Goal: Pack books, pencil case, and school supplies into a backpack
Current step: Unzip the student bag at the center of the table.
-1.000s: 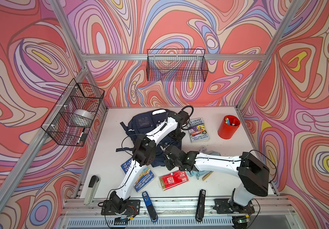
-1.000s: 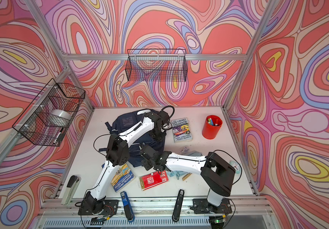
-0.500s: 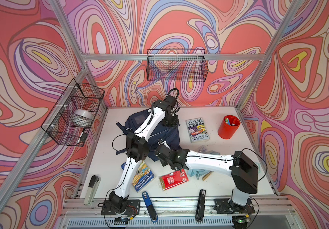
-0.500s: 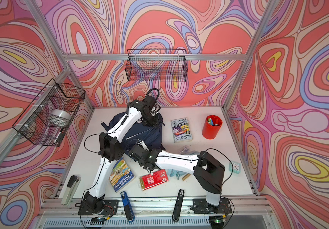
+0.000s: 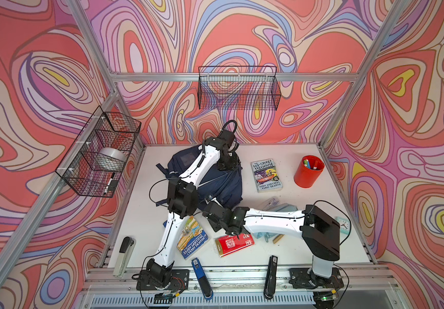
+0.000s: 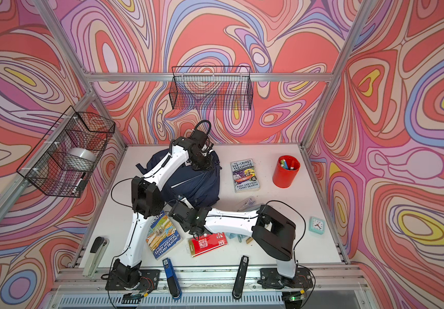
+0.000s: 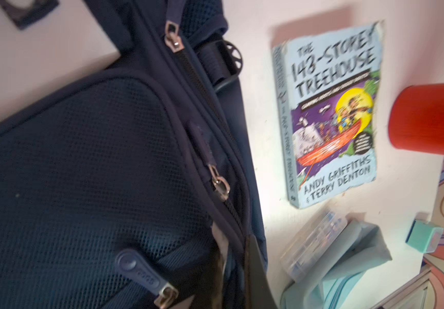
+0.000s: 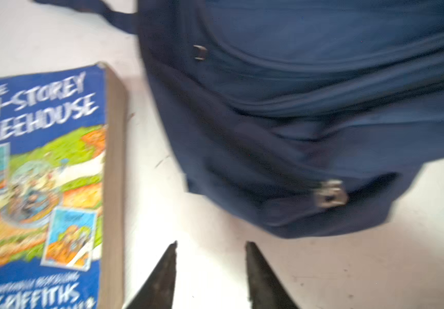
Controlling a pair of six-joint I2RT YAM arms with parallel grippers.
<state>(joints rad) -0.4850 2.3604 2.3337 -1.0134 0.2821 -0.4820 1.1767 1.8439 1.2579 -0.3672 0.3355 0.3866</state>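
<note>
Two books lie outside the backpack (image 5: 225,184): the blue book (image 5: 192,238) sits near the front edge of the worktop (image 5: 140,214), with the red packet (image 5: 234,244) to its right and a tan stick (image 5: 278,238) further right. Just behind them the right gripper (image 8: 211,243) hangs over bare worktop between the blue book and the backpack's near end, fingers parted, holding nothing. The pencil case (image 7: 362,248) and a clear packet (image 7: 314,240) lie partly under the right arm. The left gripper (image 5: 227,166) is down on the backpack's far end; whether it grips cloth I cannot tell. The grey book (image 5: 266,175) lies right of the backpack, toward the back edge.
</note>
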